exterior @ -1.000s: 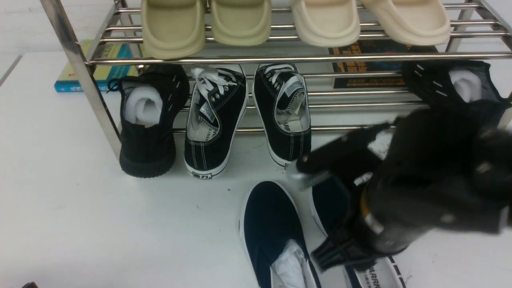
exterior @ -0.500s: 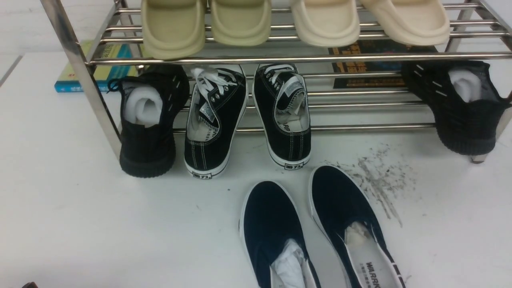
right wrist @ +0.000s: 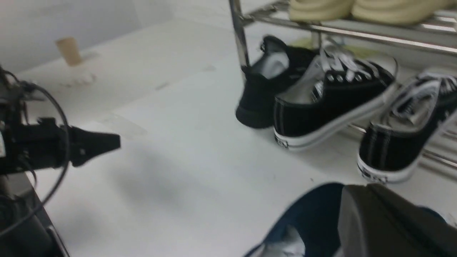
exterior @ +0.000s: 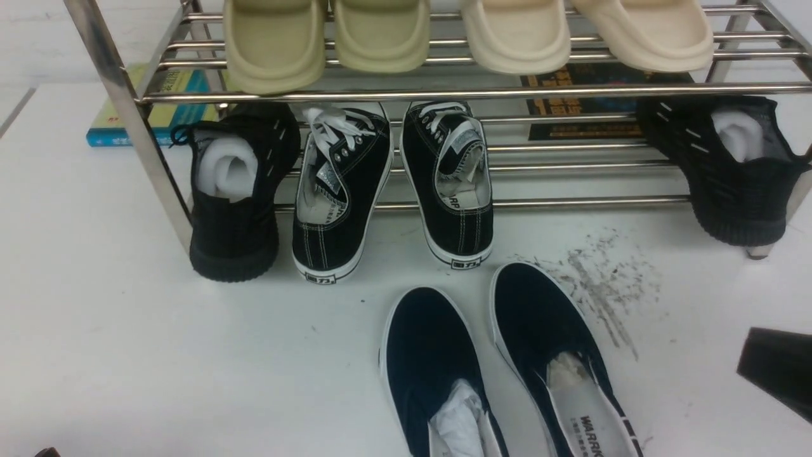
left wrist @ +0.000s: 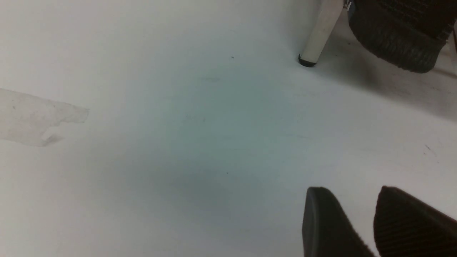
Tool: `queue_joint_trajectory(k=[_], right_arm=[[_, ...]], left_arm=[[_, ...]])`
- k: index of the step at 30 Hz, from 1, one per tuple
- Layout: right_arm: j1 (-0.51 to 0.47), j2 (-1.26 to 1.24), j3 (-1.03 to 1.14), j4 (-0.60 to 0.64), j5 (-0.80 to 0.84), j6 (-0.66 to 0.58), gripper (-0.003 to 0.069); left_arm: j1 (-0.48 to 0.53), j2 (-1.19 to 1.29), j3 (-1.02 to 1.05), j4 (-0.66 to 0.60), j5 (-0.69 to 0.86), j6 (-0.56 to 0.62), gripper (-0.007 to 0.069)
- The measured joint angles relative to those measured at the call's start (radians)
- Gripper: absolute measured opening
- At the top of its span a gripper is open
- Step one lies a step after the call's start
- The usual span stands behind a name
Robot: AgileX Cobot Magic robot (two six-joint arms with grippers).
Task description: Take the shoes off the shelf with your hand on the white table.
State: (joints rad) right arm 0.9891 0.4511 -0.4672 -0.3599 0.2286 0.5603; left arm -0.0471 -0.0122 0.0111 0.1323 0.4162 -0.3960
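Observation:
The two navy slip-on shoes, left [exterior: 428, 358] and right [exterior: 542, 324], lie side by side on the white table [exterior: 127, 330], in front of the chrome shelf [exterior: 406, 94], toes toward it. White paper stuffing shows in both. My right gripper [right wrist: 360, 189] looks shut and empty, hovering high above the table to the right of the navy shoes [right wrist: 310, 214]; the view is blurred. Only a black part of the right arm [exterior: 777, 371] shows in the front view, to the right of the shoes. My left gripper [left wrist: 353, 189] is open and empty, low over bare table, and also shows in the right wrist view [right wrist: 103, 142].
On the shelf's lower tier are black lace-up sneakers [exterior: 342, 190] and two black knit shoes [exterior: 235, 190], [exterior: 729, 171]. Beige slippers [exterior: 380, 35] are on top. Books [exterior: 162, 101] lie behind. Dark scuff streaks [exterior: 602, 285] mark the table. A shelf post [left wrist: 319, 32] stands near my left gripper.
One second ago my right arm hung over the right navy shoe. It then left the front view, and now only a black part shows at the right edge. The shoes have not moved.

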Motion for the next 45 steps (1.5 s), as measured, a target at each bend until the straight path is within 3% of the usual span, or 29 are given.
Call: queue_joint_trajectory(k=[19, 23, 26, 28, 32, 33, 34, 37, 38, 45], right_arm=[[0.0, -0.001, 0.002, -0.01, -0.03, 0.002, -0.0001], [0.0, -0.003, 0.004, 0.088, -0.025, -0.058, 0.0002], [-0.023, -0.037, 0.034, 0.282, -0.006, -0.274, 0.0003], [-0.063, -0.058, 0.066, 0.367, -0.017, -0.38, 0.0005], [-0.247, -0.143, 0.195, 0.469, -0.06, -0.552, 0.001], [-0.257, -0.148, 0.195, 0.469, -0.059, -0.56, 0.001], [-0.355, -0.196, 0.257, 0.465, -0.059, -0.573, 0.0011], [-0.479, -0.256, 0.328, 0.45, -0.05, -0.566, 0.0013], [-0.567, -0.299, 0.371, 0.431, -0.042, -0.544, 0.0013], [-0.865, -0.439, 0.482, 0.385, 0.058, -0.484, 0.0018]], left_arm=[[0.0, 0.0, 0.0, 0.0, 0.0, 0.0, 0.0242], [0.0, 0.0, 0.0, 0.0, 0.0, 0.0, 0.0242], [0.0, 0.0, 0.0, 0.0, 0.0, 0.0, 0.0242], [0.0, 0.0, 0.0, 0.0, 0.0, 0.0, 0.0242], [0.0, 0.0, 0.0, 0.0, 0.0, 0.0, 0.0242], [0.0, 0.0, 0.0, 0.0, 0.0, 0.0, 0.0242], [0.0, 0.0, 0.0, 0.0, 0.0, 0.0, 0.0242], [0.0, 0.0, 0.0, 0.0, 0.0, 0.0, 0.0242], [0.0, 0.0, 0.0, 0.0, 0.0, 0.0, 0.0242], [0.0, 0.0, 0.0, 0.0, 0.0, 0.0, 0.0242]])
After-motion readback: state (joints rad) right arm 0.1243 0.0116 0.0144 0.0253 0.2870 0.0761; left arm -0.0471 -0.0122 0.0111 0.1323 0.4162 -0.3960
